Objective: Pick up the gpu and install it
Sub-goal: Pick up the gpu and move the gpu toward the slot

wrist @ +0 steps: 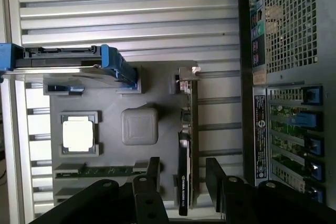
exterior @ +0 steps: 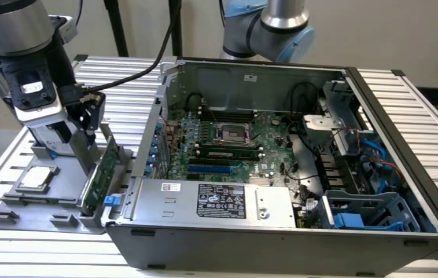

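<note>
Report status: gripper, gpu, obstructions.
Gripper open, straddling gpu. Gpu upright in tray slot, not gripped. CPU and hard drive in same tray, apart from gripper.

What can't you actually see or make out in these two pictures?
Thin green circuit card: exterior view, bottom edge sunk in the grey holder; wrist view, edge-on, faces unseen.
Silver drive in blue frame: wrist view, cut off by the picture's edge.
White label on the silver power box: exterior view, print too small to read.
</note>
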Action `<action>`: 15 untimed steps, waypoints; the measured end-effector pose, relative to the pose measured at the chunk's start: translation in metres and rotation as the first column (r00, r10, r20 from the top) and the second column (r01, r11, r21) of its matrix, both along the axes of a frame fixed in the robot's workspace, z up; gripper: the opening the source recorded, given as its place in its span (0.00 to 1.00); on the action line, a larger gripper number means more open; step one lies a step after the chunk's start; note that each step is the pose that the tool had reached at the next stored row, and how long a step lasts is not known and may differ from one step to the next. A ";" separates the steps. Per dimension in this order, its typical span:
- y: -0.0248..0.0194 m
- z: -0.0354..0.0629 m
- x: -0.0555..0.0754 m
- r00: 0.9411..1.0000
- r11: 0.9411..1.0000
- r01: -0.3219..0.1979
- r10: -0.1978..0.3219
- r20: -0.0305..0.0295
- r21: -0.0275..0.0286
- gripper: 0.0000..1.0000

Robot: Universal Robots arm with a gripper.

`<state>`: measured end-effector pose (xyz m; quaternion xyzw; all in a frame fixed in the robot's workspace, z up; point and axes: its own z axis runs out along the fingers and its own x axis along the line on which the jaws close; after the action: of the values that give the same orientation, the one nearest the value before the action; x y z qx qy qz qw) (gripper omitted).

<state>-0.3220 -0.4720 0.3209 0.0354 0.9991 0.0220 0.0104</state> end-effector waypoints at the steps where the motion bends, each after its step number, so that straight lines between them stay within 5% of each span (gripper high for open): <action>1: -0.0001 -0.0018 0.000 1.000 1.000 0.000 0.000 0.000 0.000 0.48; 15: -0.0052 -0.0273 0.000 1.000 1.000 0.007 -0.007 0.001 0.000 0.48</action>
<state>-0.3219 -0.4772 0.2936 0.0391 0.9989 0.0220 0.0108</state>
